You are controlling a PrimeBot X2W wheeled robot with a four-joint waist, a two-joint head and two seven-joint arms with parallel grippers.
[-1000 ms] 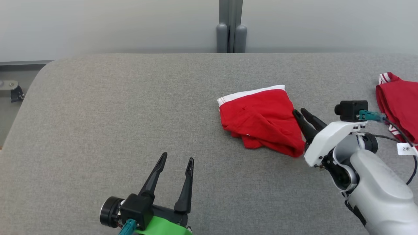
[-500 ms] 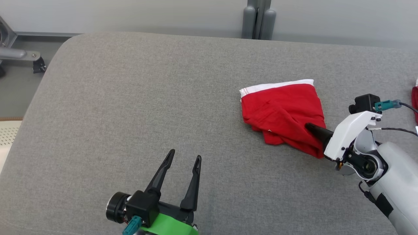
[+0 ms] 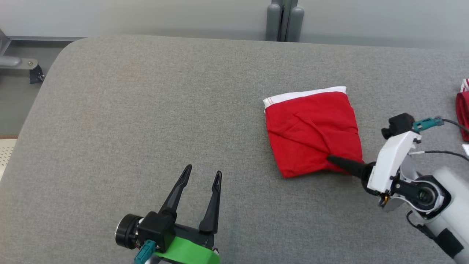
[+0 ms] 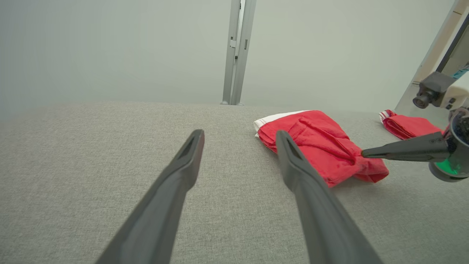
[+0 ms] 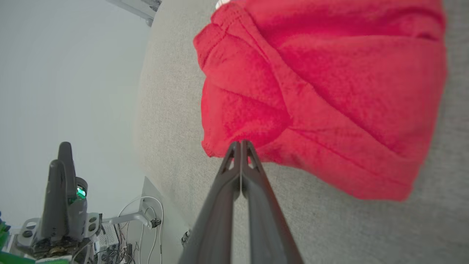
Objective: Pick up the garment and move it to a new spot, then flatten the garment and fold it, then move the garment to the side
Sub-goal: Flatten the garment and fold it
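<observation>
A red garment with a white waistband lies folded on the grey table, right of centre. My right gripper comes in low from the right, shut on the garment's near edge, and creases run to its tip. The right wrist view shows the two fingers pressed together at the red fabric. My left gripper hovers open over bare table near the front edge, well left of the garment, with nothing between its fingers.
A second red garment with striped trim lies at the table's far right edge. A grey post stands behind the table against the wall. A metal stand foot sits on the floor beyond the table's left corner.
The right gripper went from open beside the garment to shut on its near edge, and the near corner has been drawn out so the garment lies squarer. The head camera shifted. The left gripper stayed put.
</observation>
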